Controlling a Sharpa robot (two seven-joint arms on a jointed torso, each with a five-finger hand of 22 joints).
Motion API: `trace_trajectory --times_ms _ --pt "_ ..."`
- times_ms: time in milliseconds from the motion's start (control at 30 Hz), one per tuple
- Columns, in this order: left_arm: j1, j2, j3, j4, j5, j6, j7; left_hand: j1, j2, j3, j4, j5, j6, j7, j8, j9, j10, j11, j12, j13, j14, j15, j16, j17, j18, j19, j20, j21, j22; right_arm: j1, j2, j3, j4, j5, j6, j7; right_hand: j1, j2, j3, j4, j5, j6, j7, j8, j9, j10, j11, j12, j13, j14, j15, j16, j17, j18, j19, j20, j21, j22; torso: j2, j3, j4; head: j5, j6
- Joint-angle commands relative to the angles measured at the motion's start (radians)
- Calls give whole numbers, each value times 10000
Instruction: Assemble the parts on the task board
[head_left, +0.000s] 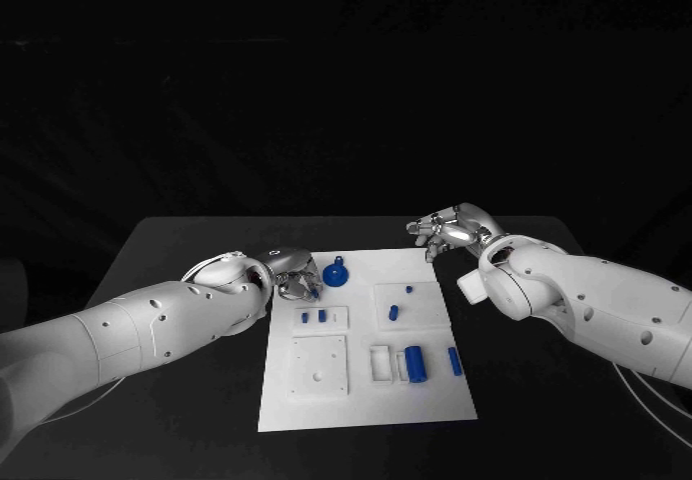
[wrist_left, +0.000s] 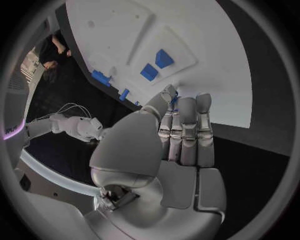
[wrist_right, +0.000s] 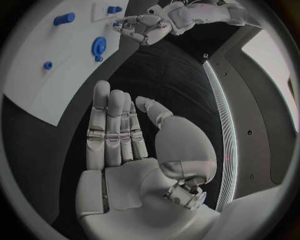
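**White board, small blue part in left hand**

White task board (head_left: 368, 400) lies in the middle of the black table (head_left: 188, 240). Small blue parts (head_left: 415, 364) sit on it, and a blue gear-like part (head_left: 335, 273) lies near its far edge. The left hand (head_left: 293, 274) is low at the board's far left corner, fingers curled and holding a small blue part. The right hand (head_left: 447, 231) hangs past the far right corner, fingers loosely apart, empty.

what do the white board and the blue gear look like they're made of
The board looks like matte white plastic: flat, even colour, no glare, with raised pads and recesses formed in it. The gear looks like solid blue plastic, perhaps printed: uniform colour, dull surface, crisp teeth. Neither is certain from looks alone.
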Motion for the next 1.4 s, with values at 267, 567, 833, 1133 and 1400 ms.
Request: trace_trajectory --times_ms 267,567,833,1133,1400 --pt "-64 107 -67 -93 30 250 104 -11 113 -39 -23 -55 15 2 18 15 21 14 48 9 76 -10 -58 11 105 22 23 59 204 -1 7 3 41 -11 -52 118 52 -26 6 -48 47 -33 -8 11 -13 27 -25 34 -17 -83 15 59 -25 -20 -59 -7 35 -16 3 2 11 13 9" --pt "-70 157 -81 -163 -63 378 50 21 113 -41 -47 -50 8 6 18 15 21 19 48 9 68 -7 -64 15 107 20 22 59 209 -1 3 3 47 -11 -55 120 52 -26 6 -48 47 -33 -8 11 -13 27 -25 34 -17 -83 15 59 -25 -20 -59 -7 35 -16 1 -4 5 5 -5" --pt "-70 173 -83 -250 -210 242 -41 43 134 -29 -73 -45 2 9 19 16 15 25 48 9 63 -3 -65 21 116 16 23 75 213 -1 0 3 50 -11 -51 122 52 -26 6 -48 47 -33 -8 11 -13 27 -25 34 -17 -83 15 59 -25 -20 -59 -7 35 -16 1 -4 6 1 13" --pt "-70 198 -84 -282 -228 186 -21 28 142 -33 -68 -49 8 8 20 16 17 23 48 9 75 -4 -62 25 123 22 25 85 210 -1 1 3 51 -11 -38 124 52 -26 6 -48 47 -33 -8 11 -13 27 -25 34 -17 -83 15 59 -25 -20 -59 -7 35 -16 -1 -9 10 -14 22" --pt "-70 270 -85 -223 -163 366 53 1 142 -69 -52 -101 7 5 19 16 11 18 49 10 68 -4 -74 24 117 17 30 72 202 -1 7 3 48 -11 -9 122 46 -21 8 -52 46 -24 -12 12 -13 30 -27 41 -21 -81 13 70 -41 -20 -54 -8 38 -21 0 -1 7 -18 7"
